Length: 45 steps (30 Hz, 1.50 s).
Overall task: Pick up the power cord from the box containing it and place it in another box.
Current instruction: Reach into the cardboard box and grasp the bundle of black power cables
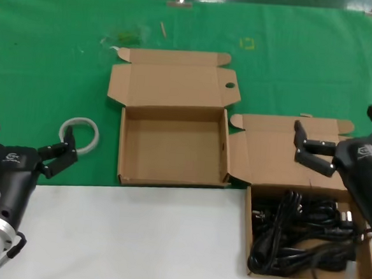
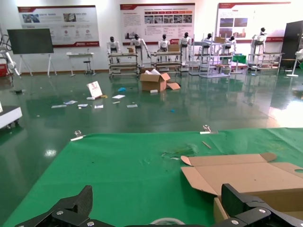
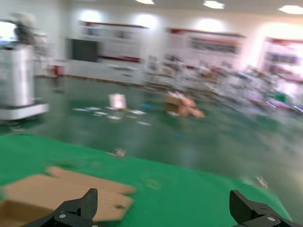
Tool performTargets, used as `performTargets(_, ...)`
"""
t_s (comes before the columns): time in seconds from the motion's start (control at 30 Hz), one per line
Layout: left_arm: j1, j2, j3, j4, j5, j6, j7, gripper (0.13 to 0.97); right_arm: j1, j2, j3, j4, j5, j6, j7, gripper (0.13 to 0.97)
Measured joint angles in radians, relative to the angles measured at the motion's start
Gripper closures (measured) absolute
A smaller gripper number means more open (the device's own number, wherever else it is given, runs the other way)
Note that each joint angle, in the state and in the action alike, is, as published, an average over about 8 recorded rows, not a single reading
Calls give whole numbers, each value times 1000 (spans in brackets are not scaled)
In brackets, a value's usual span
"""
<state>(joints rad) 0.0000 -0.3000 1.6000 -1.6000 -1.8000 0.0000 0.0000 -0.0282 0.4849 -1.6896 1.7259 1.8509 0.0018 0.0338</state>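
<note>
While the right gripper (image 1: pixel 314 150) hovers, jaws spread and empty, above the near box's (image 1: pixel 269 155) lid, the cord (image 1: pixel 297 233) lies inside that box. The left gripper (image 1: pixel 52 158), jaws apart and empty, waits beside the empty box (image 1: pixel 173 145) on the bench (image 1: pixel 121 237).

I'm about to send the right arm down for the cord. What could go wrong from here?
1. The power cord lies tangled with other black cables in the box containing it, so the open right gripper may lift several at once.
2. That gripper hovers by the raised lid, which it could snag.
3. A trailing cable could catch the wall of another box. The left gripper waits open by the white ring.
</note>
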Motion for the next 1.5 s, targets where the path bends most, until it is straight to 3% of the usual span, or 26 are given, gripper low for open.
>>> performTargets(0.3,0,0,0,0,0,0,0,190,-193,413,-3,214,-74,-125,130,129)
performTargets(0.5,0,0,0,0,0,0,0,250,-222,559,-17,216,-269,-237,200,129)
performTargets(0.73,0,0,0,0,0,0,0,379,-88,503,-65,141,-586,-441,189,129)
performTargets(0.93,0,0,0,0,0,0,0,379,26,381,-101,59,-823,-571,148,129)
performTargets(1.07,0,0,0,0,0,0,0,379,90,328,-140,4,-898,-615,95,129)
performTargets(1.27,0,0,0,0,0,0,0,379,161,271,-192,-68,-922,-633,7,129)
performTargets(1.5,0,0,0,0,0,0,0,795,197,222,-211,-108,-928,-625,-49,149)
